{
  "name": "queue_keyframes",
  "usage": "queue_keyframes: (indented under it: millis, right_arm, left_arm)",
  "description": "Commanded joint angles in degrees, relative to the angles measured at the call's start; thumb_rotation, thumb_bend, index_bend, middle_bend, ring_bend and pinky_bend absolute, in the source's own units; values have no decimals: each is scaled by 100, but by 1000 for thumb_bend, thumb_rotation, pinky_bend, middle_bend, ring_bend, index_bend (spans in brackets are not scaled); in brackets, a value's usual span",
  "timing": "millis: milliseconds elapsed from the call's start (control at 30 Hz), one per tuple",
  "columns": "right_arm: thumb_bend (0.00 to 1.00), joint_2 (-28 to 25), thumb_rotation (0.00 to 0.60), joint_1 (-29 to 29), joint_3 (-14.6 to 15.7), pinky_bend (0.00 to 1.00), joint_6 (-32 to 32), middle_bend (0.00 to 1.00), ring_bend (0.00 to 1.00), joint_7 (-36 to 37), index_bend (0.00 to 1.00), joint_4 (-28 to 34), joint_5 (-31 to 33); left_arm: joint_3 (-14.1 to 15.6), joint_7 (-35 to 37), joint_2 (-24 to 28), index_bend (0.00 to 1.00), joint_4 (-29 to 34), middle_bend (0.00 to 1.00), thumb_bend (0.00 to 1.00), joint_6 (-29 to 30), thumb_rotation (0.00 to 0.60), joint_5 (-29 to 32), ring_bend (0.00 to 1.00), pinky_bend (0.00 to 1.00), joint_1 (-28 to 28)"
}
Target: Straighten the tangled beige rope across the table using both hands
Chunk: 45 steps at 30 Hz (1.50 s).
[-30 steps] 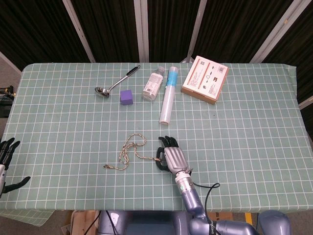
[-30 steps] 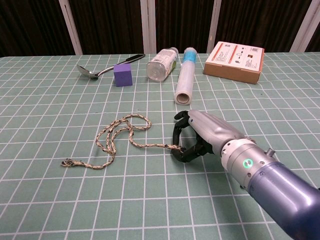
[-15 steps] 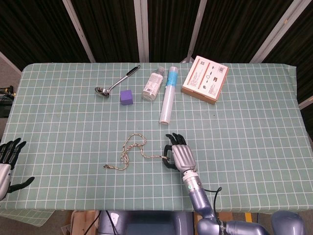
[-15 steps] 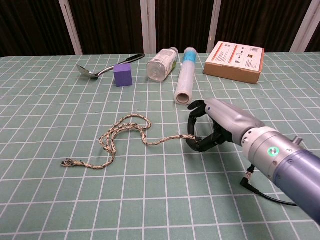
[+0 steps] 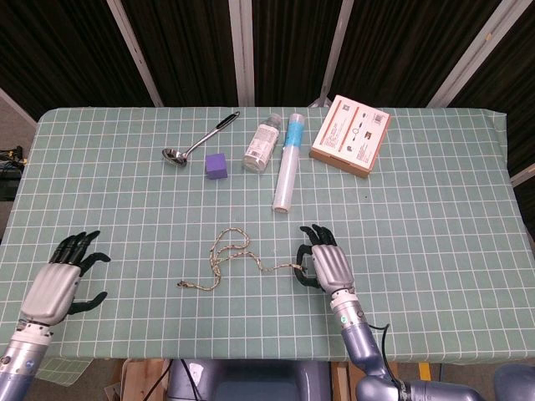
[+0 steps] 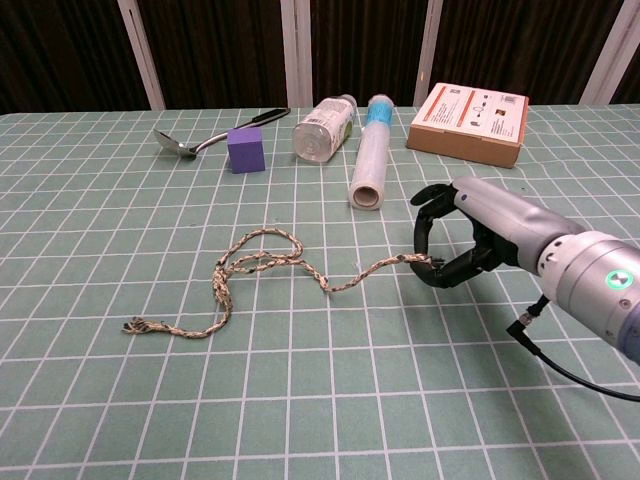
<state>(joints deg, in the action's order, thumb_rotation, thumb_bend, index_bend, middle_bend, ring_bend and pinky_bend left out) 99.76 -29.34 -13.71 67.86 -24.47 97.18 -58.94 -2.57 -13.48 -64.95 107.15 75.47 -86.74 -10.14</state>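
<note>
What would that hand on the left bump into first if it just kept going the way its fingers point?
Probably nothing nearby: the left hand points up and slightly right across bare tablecloth. The spoon lies far off, roughly along that line, though depth is hard to judge.

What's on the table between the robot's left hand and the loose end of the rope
Nothing: in the head view, only bare tablecloth separates the left hand from the rope.

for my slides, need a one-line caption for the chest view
Right hand pinches one end of the beige rope, its looped remainder lying on the green checked table.
</note>
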Motion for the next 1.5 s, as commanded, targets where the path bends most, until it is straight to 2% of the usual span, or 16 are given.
queue_keyframes:
  millis: [33, 333, 667, 1000, 1500]
  right_arm:
    - [439, -59, 600, 14, 9, 0, 27, 157, 0, -1, 644, 72, 19]
    - [439, -204, 600, 26, -23, 0, 105, 158, 0, 6, 644, 213, 95]
    - [444, -263, 600, 14, -11, 0, 146, 158, 0, 24, 644, 244, 154]
    - [446, -326, 600, 7, -5, 0, 168, 158, 0, 68, 644, 281, 184]
    - [448, -384, 600, -7, -1, 0, 212, 162, 0, 108, 644, 312, 212]
  left_arm:
    - [-186, -660, -470, 419, 182, 90, 317, -439, 600, 411, 0, 0, -378]
    - [-437, -1592, -1369, 464, -5, 106, 353, -871, 600, 1279, 0, 0, -887]
    - [-448, -2333, -2290, 492, -418, 112, 394, -1026, 600, 2081, 0, 0, -1258]
    - [-420, -2575, -2717, 507, -537, 114, 424, -1023, 600, 2490, 0, 0, -1459]
    - [-299, -2745, -3071, 551, -671, 119, 446, -887, 600, 2700, 0, 0, -1631]
